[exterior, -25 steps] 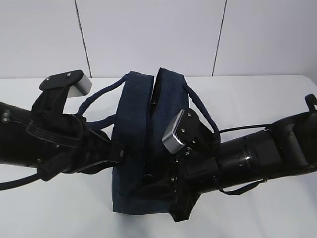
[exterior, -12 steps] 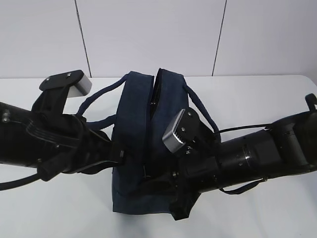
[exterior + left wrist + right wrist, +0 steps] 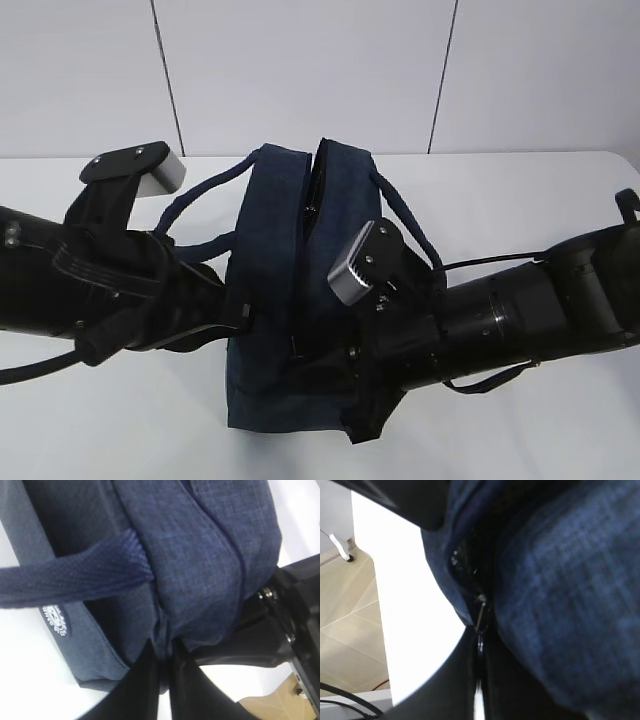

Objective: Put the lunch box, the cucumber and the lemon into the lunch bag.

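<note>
The dark navy lunch bag (image 3: 270, 250) stands in the middle of the white table, with its top seam running away from the camera. My left gripper (image 3: 243, 316) is shut on a fold of the bag's fabric at its near left side; the left wrist view shows its fingertips (image 3: 163, 652) pinching the cloth (image 3: 200, 580). My right gripper (image 3: 300, 355) is at the near end of the top zipper, shut on the metal zipper pull (image 3: 481, 611). The lunch box, the cucumber and the lemon are out of view.
The bag's strap handles (image 3: 195, 200) hang out to both sides, one (image 3: 410, 225) passing behind my right gripper. Both arms crowd the table's near half. A dark gap (image 3: 312, 185) shows at the far end of the zipper.
My right gripper has closed on the zipper pull. My left gripper keeps its pinch and has not moved.
</note>
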Controlling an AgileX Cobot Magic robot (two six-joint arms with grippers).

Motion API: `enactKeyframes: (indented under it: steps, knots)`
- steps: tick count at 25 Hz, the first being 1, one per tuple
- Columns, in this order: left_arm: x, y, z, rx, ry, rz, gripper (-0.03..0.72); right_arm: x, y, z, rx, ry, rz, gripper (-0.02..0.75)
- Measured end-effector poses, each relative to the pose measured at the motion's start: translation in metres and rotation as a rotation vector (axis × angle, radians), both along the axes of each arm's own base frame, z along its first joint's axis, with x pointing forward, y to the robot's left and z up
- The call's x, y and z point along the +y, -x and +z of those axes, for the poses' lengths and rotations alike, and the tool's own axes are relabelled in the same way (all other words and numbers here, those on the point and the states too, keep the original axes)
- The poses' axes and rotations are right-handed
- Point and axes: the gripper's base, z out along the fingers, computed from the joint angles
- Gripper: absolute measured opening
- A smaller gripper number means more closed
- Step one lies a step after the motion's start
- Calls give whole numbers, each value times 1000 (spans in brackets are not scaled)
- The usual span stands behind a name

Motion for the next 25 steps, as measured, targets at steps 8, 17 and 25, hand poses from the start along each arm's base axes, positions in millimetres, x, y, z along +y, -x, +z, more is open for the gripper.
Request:
enactKeyframes:
  steps: [8,17,25]
  knots:
    - [0,0,0,0,0,0,4,-3,4,4,28,49,15,-13]
    - [0,0,0,0,0,0,4,-5,7,15,17,57,19,-13]
    - [0,0,0,-1,0,1,3,-8,10,21,27,86,11,-13]
